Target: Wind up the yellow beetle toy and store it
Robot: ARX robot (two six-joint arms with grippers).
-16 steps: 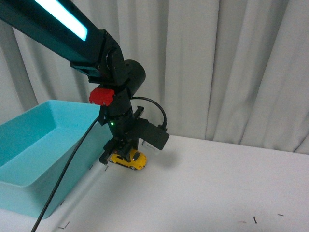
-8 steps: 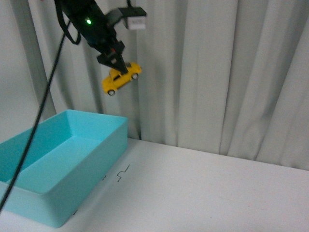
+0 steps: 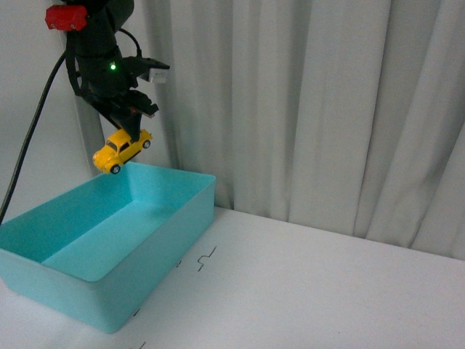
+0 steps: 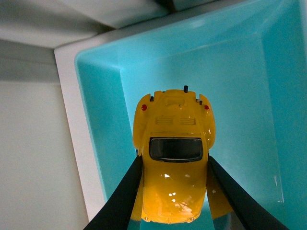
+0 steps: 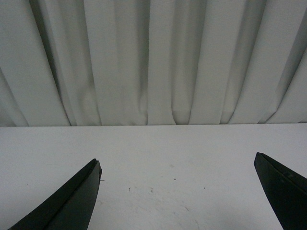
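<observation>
Front view: the yellow toy car (image 3: pixel 122 150) is pinched in the left gripper (image 3: pixel 129 131), held above the bin's (image 3: pixel 145 280) far corner. Left wrist view: the bin is seen beneath it. Right wrist view: the right gripper (image 5: pixel 177 160) is spread over the table (image 5: pixel 172 143).

Worktop (image 3: pixel 312 283) from 3 to 6 o'clock is wide open; the right claw (image 5: pixel 177 160), fingers spread wide, faces bare surface. Teal bin (image 3: pixel 167 243) hogs 8 o'clock, open top, hollow inside. Left claw (image 3: pixel 131 131) gripping the yellow beetle toy (image 3: pixel 122 150) hangs over its far corner at 10. Curtain (image 3: pixel 305 102) walls off 12.
</observation>
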